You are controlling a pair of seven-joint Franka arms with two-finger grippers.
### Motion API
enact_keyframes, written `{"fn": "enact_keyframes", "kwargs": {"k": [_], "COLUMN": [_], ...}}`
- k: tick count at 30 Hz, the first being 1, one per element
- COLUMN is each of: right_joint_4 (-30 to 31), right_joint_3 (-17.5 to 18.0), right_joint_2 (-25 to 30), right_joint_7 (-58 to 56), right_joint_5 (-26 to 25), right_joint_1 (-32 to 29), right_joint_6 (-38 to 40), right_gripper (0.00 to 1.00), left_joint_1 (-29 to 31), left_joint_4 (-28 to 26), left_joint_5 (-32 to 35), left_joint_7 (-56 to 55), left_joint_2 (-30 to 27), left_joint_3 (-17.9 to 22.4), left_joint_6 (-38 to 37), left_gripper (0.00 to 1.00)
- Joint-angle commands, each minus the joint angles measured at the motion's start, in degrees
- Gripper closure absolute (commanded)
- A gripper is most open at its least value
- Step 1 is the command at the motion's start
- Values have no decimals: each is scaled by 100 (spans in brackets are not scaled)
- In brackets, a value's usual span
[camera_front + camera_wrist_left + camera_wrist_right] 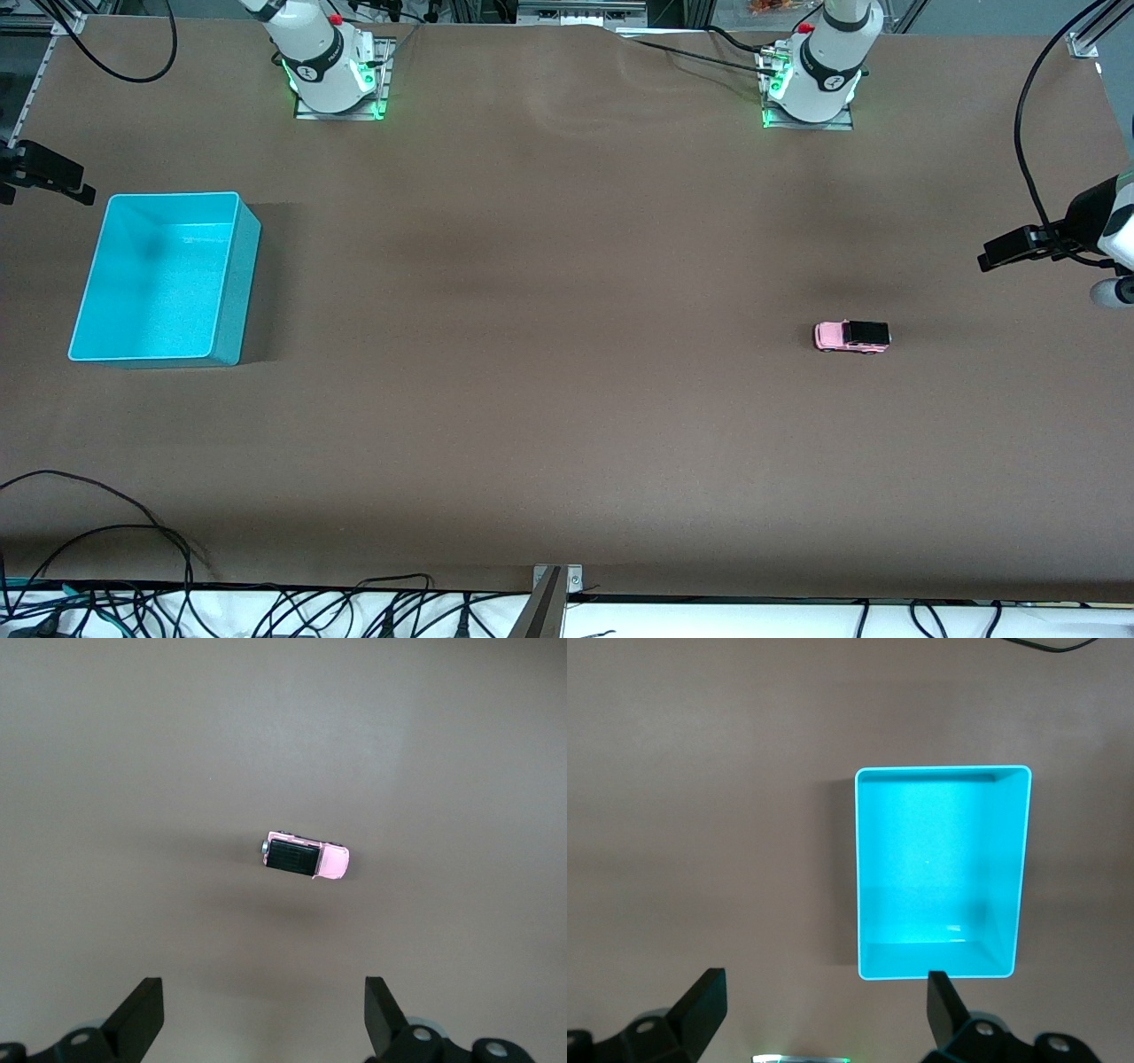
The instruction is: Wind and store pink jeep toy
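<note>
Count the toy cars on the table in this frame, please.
1. The pink jeep toy stands on the brown table toward the left arm's end, well apart from the teal bin, which holds nothing visible.

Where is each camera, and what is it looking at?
Front view: high up across the table, facing both arm bases; it sees the teal bin and the pink jeep toy.
Left wrist view: on the left arm's wrist, looking down at the jeep on the table, with the open left gripper showing.
Right wrist view: on the right arm's wrist, looking down into the bin, with the open right gripper showing.
Shared: the front and left wrist views both show the jeep; the front and right wrist views both show the bin.
</note>
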State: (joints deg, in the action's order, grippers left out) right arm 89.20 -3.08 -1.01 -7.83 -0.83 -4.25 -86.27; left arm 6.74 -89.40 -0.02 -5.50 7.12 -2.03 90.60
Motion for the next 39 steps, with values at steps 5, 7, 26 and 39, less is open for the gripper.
{"fn": "enact_keyframes", "kwargs": {"k": [5,7,26,39], "right_joint_4": [-131,-131,-140,-140], "right_joint_3": [-17,-17,-17,-149], "right_joint_2": [-40,-40,-66,-48], "right_joint_7": [-25,-25,-16,-52], "right_joint_5": [74,74,100,109], "right_joint_1": [-6,-6,-6,-24], "right_joint_6": [-109,-92,-153,-144], "right_gripper": [0,0,0,0], "left_joint_1": [-7,2,-15,-6], "left_joint_4": [248,248,283,283], "left_joint_5": [-86,-95,-86,-86], "left_joint_7": [102,102,110,110], "left_joint_2": [44,44,61,79], "left_joint_3": [-25,-25,-25,-25], "left_joint_6": [-165,-165,-156,-156], "left_gripper": [0,0,0,0]}}
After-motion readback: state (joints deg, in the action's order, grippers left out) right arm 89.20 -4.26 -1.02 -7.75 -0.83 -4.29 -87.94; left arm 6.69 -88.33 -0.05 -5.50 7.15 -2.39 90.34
